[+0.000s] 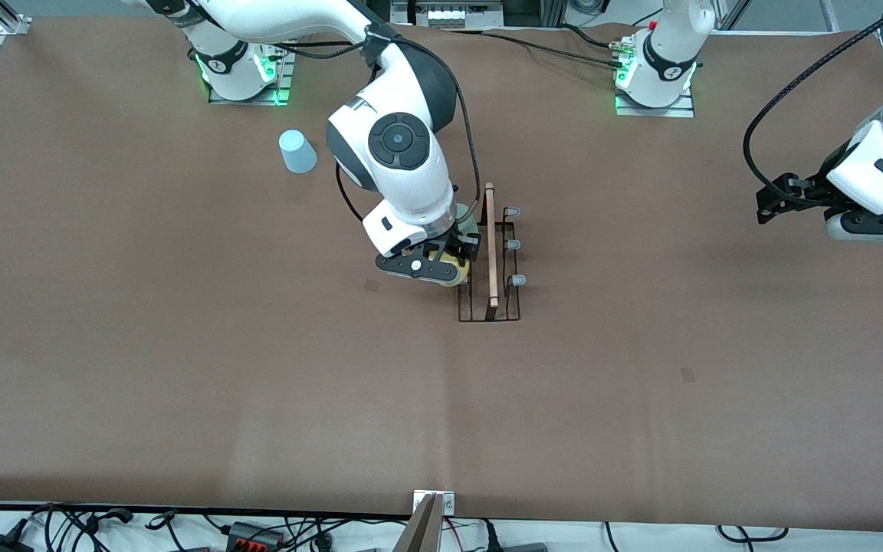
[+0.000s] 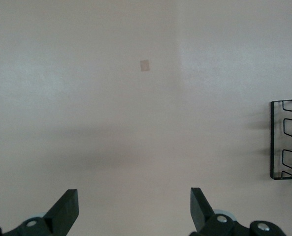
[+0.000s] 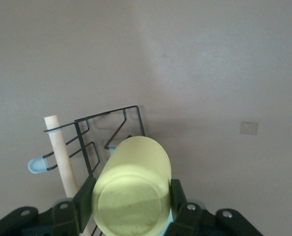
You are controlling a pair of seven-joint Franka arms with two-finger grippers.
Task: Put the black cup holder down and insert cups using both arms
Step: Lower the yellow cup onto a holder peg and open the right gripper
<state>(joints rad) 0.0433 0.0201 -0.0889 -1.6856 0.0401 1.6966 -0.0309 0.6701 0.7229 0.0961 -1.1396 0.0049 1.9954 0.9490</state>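
Observation:
The black cup holder [image 1: 490, 307] stands mid-table, with its wooden rod [image 1: 490, 245] on top and grey-tipped pegs [image 1: 516, 280] along the side toward the left arm's end. My right gripper [image 1: 441, 270] is shut on the yellow cup [image 1: 453, 274], held on its side at the holder's side toward the right arm's end. In the right wrist view the yellow cup [image 3: 133, 191] sits between the fingers [image 3: 84, 196], over the holder [image 3: 111, 128]. A pale grey-green cup [image 1: 467, 218] shows beside the rod, mostly hidden by the wrist. The light blue cup [image 1: 297, 151] stands upside down near the right arm's base. My left gripper [image 1: 767, 205] waits open and empty.
The left wrist view shows the open left gripper [image 2: 133, 196] over bare brown table, with one end of the holder [image 2: 286, 142] at the edge. Cables and a metal bracket [image 1: 432, 521] lie along the table edge nearest the front camera.

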